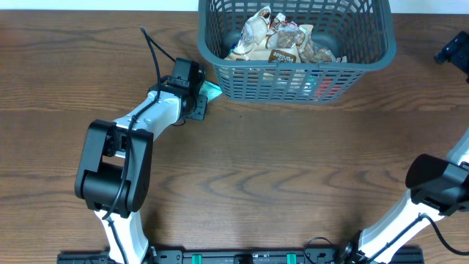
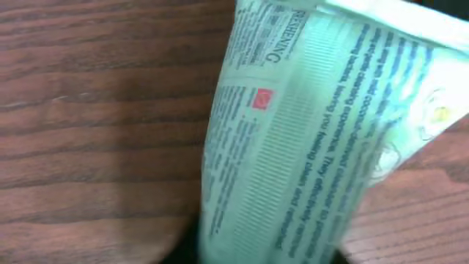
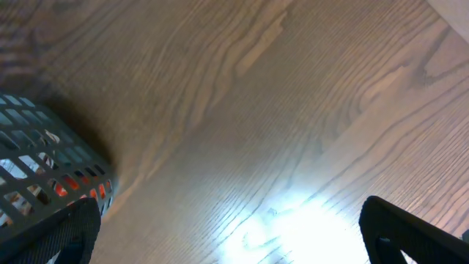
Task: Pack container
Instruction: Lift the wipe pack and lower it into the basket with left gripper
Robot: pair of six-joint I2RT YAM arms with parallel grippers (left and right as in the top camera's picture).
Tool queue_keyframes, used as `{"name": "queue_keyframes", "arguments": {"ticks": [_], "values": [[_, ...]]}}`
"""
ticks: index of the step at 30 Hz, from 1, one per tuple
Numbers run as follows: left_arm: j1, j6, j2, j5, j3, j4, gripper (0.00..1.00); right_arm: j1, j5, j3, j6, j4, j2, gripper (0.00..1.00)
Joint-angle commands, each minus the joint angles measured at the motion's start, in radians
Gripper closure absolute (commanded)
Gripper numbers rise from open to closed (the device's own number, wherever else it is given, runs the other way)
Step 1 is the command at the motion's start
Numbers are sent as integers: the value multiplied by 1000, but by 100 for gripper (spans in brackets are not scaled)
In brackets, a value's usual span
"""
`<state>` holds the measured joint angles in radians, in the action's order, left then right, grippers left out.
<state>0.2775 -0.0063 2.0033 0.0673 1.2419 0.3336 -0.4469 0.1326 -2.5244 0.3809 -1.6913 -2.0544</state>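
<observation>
Being gripped by the left tool [image 1: 201,95], a green packet [image 2: 308,132] is seen beside the container [image 1: 293,81]; the right tool [image 3: 231,246] is spread wide.

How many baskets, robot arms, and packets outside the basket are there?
Basket: 1
Robot arms: 2
Green packet outside the basket: 1
Total: 4
The piled packets inside the basket are too jumbled to count.
</observation>
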Motion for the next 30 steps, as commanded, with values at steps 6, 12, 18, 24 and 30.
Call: {"name": "queue_keyframes", "arguments": {"ticks": [6,12,18,24,30], "values": [[-2,-52,-24,-10,26,80,94,-4,17,2,-12,-3,1,1],[-6,-135,-219,-135,31,121,94,-4,17,2,-12,-3,1,1],[-6,-134,-503,-261,32,192,94,-4,17,2,-12,-3,1,1],[-6,-134,-764,-323,47,205,94,-4,17,2,-11,-3,1,1],[38,-139,-856,-303,118,204,94,-4,17,2,-11,-3,1,1]]}}
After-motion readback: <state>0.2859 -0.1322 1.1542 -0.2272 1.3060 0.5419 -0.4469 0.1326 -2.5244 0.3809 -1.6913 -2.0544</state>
